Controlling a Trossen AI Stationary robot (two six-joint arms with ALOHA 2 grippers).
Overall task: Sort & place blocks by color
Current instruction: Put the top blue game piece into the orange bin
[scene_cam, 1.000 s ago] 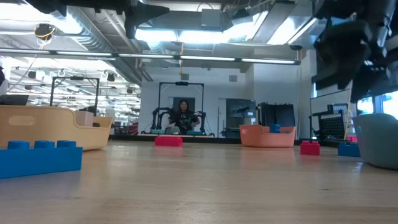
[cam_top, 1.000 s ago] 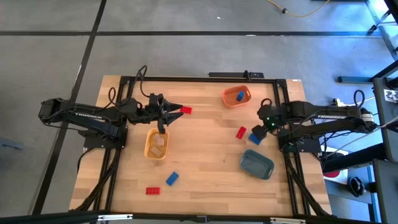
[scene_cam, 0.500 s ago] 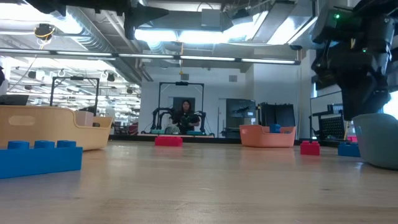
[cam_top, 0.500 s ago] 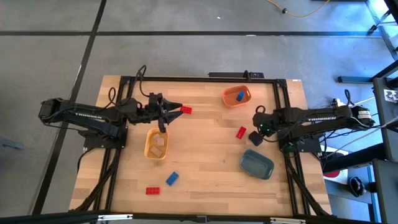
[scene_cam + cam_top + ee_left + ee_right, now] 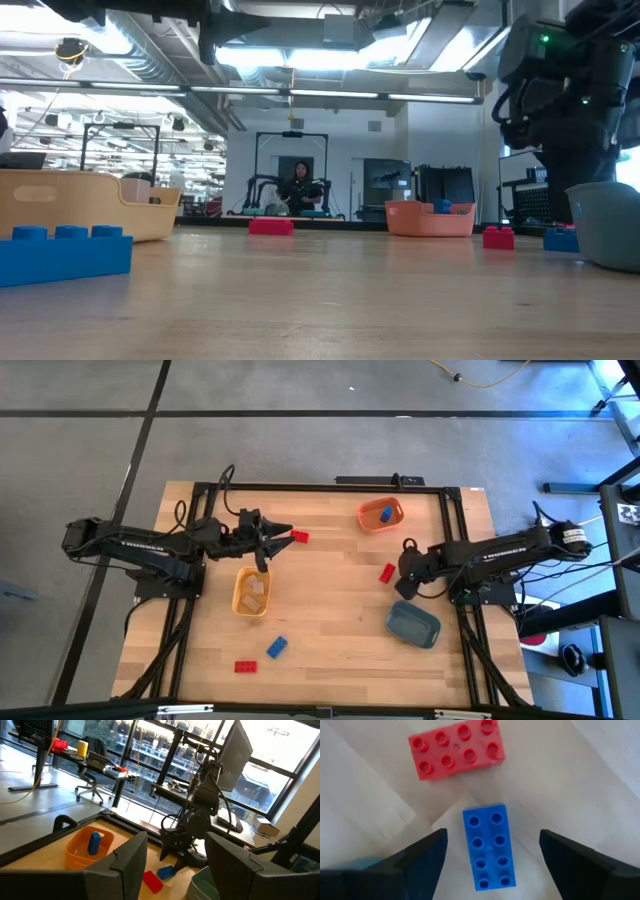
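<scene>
While both claws stand apart, blocks [image 5: 276, 647] dot the wooden table [image 5: 330, 610].

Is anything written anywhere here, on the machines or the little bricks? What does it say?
"TROSSEN": white lettering along the left arm in the high view, small but just legible.
The right arm carries similar white lettering, too small to read surely.
The blue brick and the red brick under the right gripper show plain studs, no text.

Studded red plastic brick [image 5: 456, 747] and studded blue plastic brick [image 5: 487, 848] lie on the pale wood-grain bench [image 5: 580, 780]; dark pincer fingers [image 5: 422, 856].
</scene>
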